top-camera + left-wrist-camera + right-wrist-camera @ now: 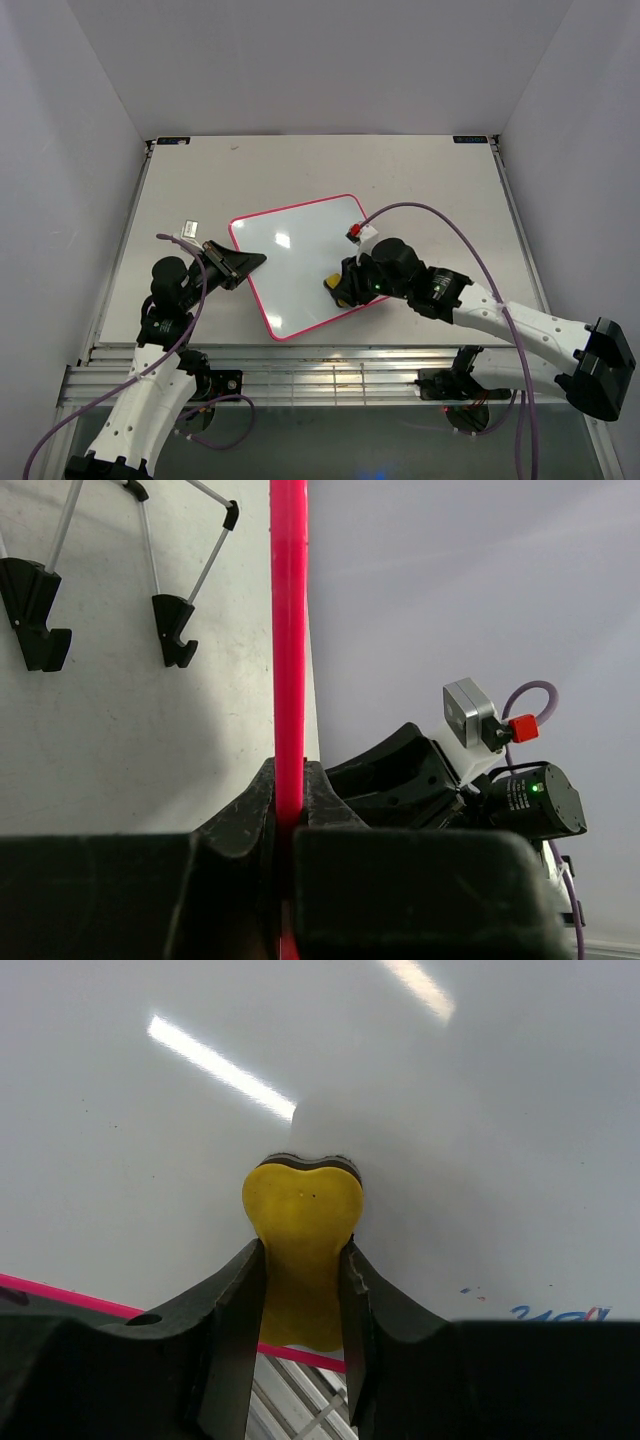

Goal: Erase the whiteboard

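The whiteboard (300, 260), white with a thin pink-red frame, is held up tilted above the table's middle. My left gripper (248, 262) is shut on its left edge; in the left wrist view the red frame (289, 630) runs up from between the jaws. My right gripper (338, 288) is shut on the yellow eraser (302, 1250) and presses it on the board near its lower right edge (60, 1295). The eraser shows in the top view (330, 283) too. A small trace of blue-red scribble (545, 1312) remains at the right in the right wrist view. The board surface looks white elsewhere.
A black wire stand (110, 590) lies on the table beyond the board's left edge. A small silver camera (187, 229) sits on my left wrist. The table's front edge with metal slats (330, 375) runs just below the board.
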Robot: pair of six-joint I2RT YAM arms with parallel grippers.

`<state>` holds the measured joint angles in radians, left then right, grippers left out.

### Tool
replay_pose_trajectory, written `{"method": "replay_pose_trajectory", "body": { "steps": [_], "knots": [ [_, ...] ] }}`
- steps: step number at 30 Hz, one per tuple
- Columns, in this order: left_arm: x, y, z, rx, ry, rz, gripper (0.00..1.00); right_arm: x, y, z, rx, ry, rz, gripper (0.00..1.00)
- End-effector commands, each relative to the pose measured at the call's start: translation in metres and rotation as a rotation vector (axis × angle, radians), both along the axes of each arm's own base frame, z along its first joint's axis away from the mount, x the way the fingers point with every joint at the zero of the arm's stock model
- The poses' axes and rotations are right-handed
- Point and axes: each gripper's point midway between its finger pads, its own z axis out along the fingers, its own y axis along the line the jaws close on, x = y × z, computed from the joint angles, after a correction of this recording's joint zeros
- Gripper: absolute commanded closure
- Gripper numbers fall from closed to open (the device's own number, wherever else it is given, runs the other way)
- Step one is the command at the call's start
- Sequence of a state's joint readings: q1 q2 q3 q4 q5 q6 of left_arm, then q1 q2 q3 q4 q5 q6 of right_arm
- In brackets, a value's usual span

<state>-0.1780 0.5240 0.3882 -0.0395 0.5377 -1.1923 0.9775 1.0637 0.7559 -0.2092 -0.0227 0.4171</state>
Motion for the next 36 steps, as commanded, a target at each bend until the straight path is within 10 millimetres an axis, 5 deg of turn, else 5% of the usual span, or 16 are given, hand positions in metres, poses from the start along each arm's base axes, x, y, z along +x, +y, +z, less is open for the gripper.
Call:
{"method": "replay_pose_trajectory", "body": {
  "steps": [1,7,14,21,32,36],
  "knots": [
    [-0.027,-0.008,0.111,-0.205,-0.244,-0.095,1.00,-0.001,-0.001,-0.007,-0.027,0.017,0.007,0.92],
    [-0.032,-0.010,0.120,-0.214,-0.255,-0.117,1.00,0.030,-0.063,-0.052,-0.089,0.061,-0.133,0.92],
    [-0.040,-0.011,0.126,-0.227,-0.268,-0.142,1.00,0.056,-0.115,-0.080,-0.101,0.135,-0.227,0.92],
    [-0.041,-0.012,0.125,-0.221,-0.270,-0.155,1.00,0.069,-0.109,-0.074,-0.109,0.161,-0.197,0.92],
    [-0.036,-0.013,0.123,-0.218,-0.265,-0.150,1.00,0.025,-0.027,-0.032,0.005,0.159,0.061,0.92],
    [-0.038,-0.013,0.126,-0.217,-0.276,-0.155,1.00,0.027,-0.023,-0.046,-0.063,0.183,0.054,0.92]
  ]
}}
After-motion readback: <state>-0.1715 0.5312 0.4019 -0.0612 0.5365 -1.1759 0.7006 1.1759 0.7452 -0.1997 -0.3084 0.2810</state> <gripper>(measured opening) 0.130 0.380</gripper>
